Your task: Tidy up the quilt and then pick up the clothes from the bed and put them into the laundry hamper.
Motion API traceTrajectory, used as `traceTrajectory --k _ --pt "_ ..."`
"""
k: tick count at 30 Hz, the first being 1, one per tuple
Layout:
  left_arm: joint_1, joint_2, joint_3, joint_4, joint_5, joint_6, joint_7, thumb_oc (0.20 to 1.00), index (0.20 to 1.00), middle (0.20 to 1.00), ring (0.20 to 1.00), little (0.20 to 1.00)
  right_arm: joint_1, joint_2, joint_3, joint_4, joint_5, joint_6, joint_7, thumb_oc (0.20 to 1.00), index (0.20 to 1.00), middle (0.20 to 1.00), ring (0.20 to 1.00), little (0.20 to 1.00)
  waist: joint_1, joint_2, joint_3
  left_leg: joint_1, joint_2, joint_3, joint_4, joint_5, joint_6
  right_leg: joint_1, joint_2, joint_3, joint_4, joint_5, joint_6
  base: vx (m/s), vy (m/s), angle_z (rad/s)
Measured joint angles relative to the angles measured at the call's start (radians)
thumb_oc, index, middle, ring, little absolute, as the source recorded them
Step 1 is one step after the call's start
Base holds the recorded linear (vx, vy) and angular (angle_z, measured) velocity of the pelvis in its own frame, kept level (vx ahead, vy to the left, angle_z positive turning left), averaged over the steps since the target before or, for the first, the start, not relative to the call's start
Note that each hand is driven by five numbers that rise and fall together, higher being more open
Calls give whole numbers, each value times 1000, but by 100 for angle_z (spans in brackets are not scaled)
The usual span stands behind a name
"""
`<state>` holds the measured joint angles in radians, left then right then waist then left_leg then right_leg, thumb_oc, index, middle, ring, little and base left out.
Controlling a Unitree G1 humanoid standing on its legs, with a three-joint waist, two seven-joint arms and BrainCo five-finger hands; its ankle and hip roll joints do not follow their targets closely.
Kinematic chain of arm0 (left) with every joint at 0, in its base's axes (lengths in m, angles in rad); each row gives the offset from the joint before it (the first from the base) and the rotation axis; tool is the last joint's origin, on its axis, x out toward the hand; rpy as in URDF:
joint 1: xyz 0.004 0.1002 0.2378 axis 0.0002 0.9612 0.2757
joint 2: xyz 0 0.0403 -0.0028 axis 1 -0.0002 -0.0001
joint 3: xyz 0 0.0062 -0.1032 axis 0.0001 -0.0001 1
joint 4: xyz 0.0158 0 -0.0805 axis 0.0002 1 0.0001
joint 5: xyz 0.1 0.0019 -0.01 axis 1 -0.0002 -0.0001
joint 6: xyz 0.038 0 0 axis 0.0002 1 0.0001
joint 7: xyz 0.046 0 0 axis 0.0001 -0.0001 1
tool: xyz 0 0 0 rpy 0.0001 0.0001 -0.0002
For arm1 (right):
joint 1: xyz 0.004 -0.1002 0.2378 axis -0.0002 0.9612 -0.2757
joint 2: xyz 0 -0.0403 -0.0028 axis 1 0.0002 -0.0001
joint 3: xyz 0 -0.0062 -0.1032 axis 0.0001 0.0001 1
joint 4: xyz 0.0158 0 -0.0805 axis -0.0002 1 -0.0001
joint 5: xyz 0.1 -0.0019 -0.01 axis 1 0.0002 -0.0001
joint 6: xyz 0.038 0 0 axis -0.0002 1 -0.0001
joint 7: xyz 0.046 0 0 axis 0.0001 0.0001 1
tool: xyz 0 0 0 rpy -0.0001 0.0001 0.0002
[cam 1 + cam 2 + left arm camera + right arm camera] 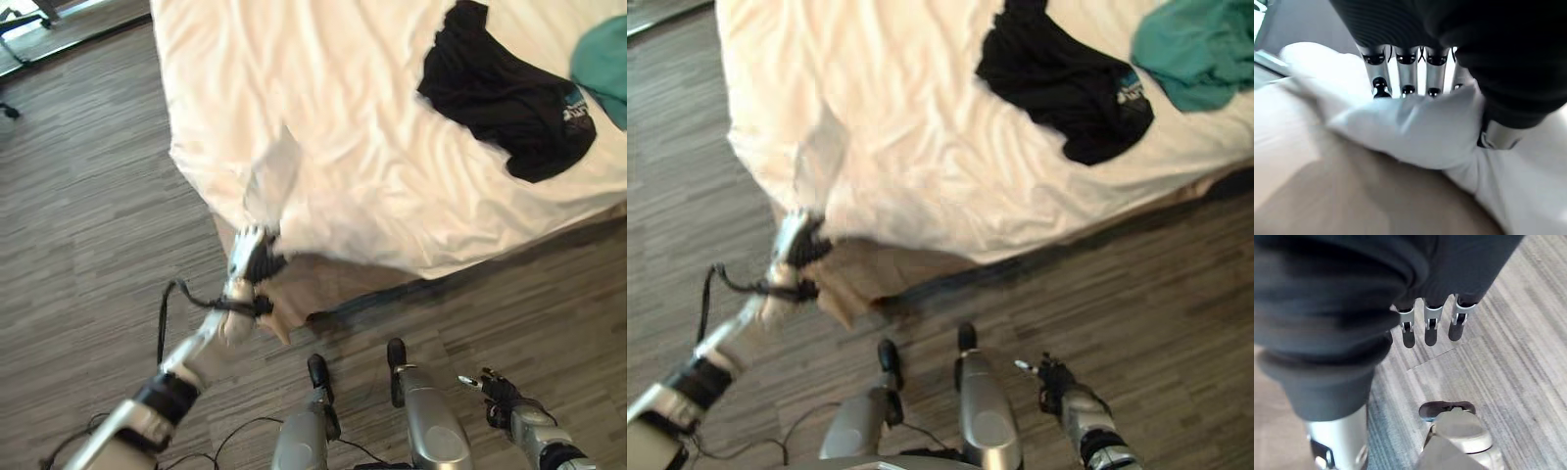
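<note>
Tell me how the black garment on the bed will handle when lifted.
The black garment lies crumpled and flat on the quilt, so it's probably floppy and will sag from one pinch. It looks thin, so likely light. Loose ends may drag.

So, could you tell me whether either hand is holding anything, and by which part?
The left hand grips the white quilt at its overhanging corner; the right hand hangs over the floor holding nothing.
</note>
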<state>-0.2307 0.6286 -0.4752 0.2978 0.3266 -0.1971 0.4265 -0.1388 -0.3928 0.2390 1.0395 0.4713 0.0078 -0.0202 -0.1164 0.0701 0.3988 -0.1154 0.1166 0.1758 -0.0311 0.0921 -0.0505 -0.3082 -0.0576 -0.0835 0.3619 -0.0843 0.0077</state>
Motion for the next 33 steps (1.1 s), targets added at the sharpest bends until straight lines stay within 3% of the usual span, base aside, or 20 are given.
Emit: traceTrajectory --k 3,7,8,10,11,12,14,17,20,21,23,25,29,31,33 --pt "77 -63 4 87 -2 25 13 1000 1000 1000 1000 1000 4 12 -9 3 0 8 0 1000 1000 1000 1000 1000 22 8 -18 19 -9 -3 -11 4 5 19 -10 -6 -2 -2 3 -11 103 8" --pt "176 -262 42 497 -185 115 92 1000 1000 1000 1000 1000 38 43 -10 40 4 21 -1 1000 1000 1000 1000 1000 32 24 -67 47 -10 -19 -22 -9 3 56 -12 -16 -6 -32 7 6 9 8" --pt "187 -299 81 576 -245 112 108 1000 1000 1000 1000 1000 45 48 -11 42 10 21 -5 1000 1000 1000 1000 1000 38 24 -69 49 -8 -21 -22 -11 1 59 -11 -20 -6 -36 8 36 -44 12" --pt "234 -410 256 847 -459 135 152 1000 1000 1000 1000 1000 61 83 -19 89 14 31 -24 1000 1000 1000 1000 1000 49 9 -85 50 4 -26 -18 -17 -7 71 -5 -41 -9 -44 -2 68 -53 21" --pt "253 -457 395 971 -610 146 176 1000 1000 1000 1000 1000 72 108 -43 123 28 47 -44 235 235 235 235 235 61 -4 -102 56 13 -25 -9 -21 -4 84 1 -51 -17 -46 -5 88 -54 18" --pt "274 -466 438 1012 -680 161 187 1000 1000 1000 1000 1000 87 117 -46 131 49 55 -56 200 200 200 200 200 70 -13 -108 64 16 -26 0 -21 2 91 4 -52 -17 -49 -7 164 -117 17" --pt "344 -470 499 1040 -745 161 190 1000 1000 1000 1000 1000 112 135 -81 152 137 55 -98 200 200 200 200 200 103 -40 -125 68 21 -32 16 -37 4 104 5 -58 -1 -67 -7 139 -116 13" --pt "399 -471 539 1023 -731 161 165 1000 1000 1000 1000 1000 166 118 -155 47 164 -29 -168 200 200 200 200 200 118 -77 -143 85 22 -31 22 -38 3 121 3 -61 4 -75 -8 54 -51 4" --pt "409 -461 503 903 -671 144 110 1000 1000 1000 1000 1000 250 -7 -170 -447 87 -62 -244 200 200 200 200 200 98 -115 -159 84 22 -25 22 -40 0 119 5 -53 -1 -68 2 -35 -6 -12" --pt "404 -450 500 858 -656 134 84 1000 1000 1000 1000 1000 257 -58 -199 -632 46 -43 -242 200 200 200 200 200 87 -126 -164 81 21 -23 20 -39 -1 118 5 -47 -2 -66 5 -40 16 -13" --pt "380 -422 476 847 -654 128 49 1000 1000 1000 1000 1000 232 -137 -205 -787 -6 -51 -222 200 200 200 200 200 78 -141 -171 79 22 -21 20 -43 -7 115 8 -40 -10 -59 16 -38 -12 -15" --pt "320 -359 429 857 -633 130 20 1000 1000 1000 1000 1000 90 -252 -176 -908 -39 -27 -196 200 200 200 200 200 63 -177 -176 57 29 -20 27 -43 -7 100 20 -25 -26 -46 36 -40 -49 -16" --pt "243 -329 358 893 -623 143 -16 1000 1000 1000 1000 1000 -241 -276 -37 -825 -41 65 -213 200 200 200 200 200 67 -199 -161 21 35 -23 35 -23 -11 88 27 -24 -68 -2 50 -42 -34 -3" --pt "206 -332 315 897 -618 154 -42 1000 1000 1000 1000 1000 -416 -277 15 -737 -37 98 -217 200 200 200 200 200 96 -188 -129 -2 34 -28 36 -14 -7 83 26 -32 -94 15 57 -99 58 19" --pt "175 -329 277 896 -629 165 -60 1000 1000 1000 1000 1000 -613 -292 54 -638 -34 123 -219 200 200 200 200 200 139 -158 -66 -47 25 -51 42 -1 -3 58 19 -49 -106 27 66 -103 82 31"
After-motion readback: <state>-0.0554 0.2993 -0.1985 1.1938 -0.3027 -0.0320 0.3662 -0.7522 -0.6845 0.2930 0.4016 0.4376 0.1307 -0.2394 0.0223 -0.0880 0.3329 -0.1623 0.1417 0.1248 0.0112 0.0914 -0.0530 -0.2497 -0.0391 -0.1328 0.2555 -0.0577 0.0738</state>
